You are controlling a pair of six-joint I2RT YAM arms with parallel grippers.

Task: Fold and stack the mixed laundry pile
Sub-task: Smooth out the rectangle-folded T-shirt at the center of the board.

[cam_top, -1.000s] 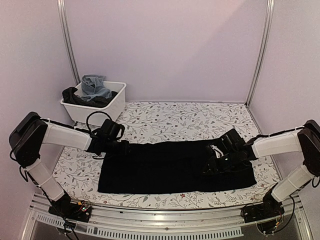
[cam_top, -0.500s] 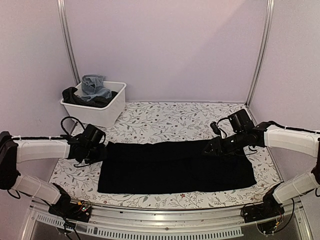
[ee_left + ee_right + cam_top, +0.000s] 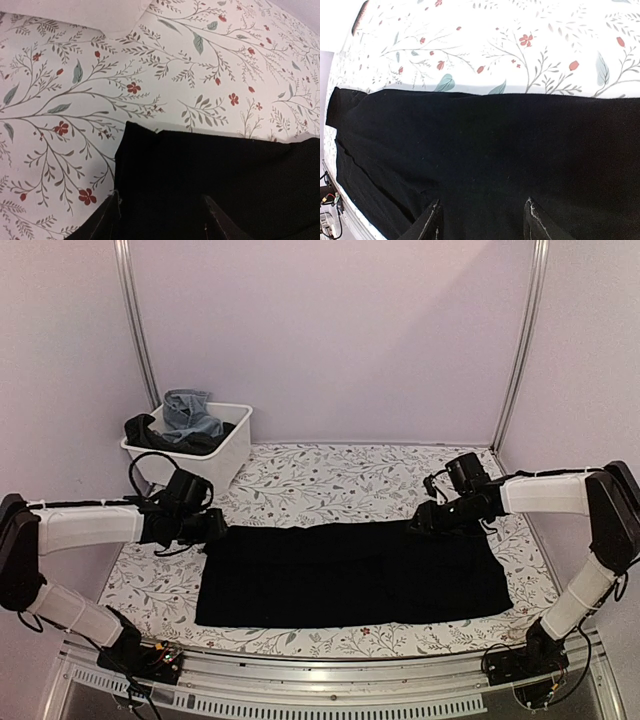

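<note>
— What is lying on the white floral-patterned worktop [image 3: 340, 475]?
— A large flat rectangular black cloth piece [image 3: 350, 575] is stretching along the near edge.
— Anything else?
— A white rectangular plastic bin [image 3: 232, 448] is sitting in the far left corner, apart from it.

The left arm [image 3: 90, 528] and right arm [image 3: 545, 494] are clad in white shells with black joints. Black cables [image 3: 140, 458] are looped behind the jaws, whose dark fingers [image 3: 100, 225] are pale-scuffed.

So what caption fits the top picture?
Left gripper and right gripper, both open, at the far corners of the black cloth.
</note>
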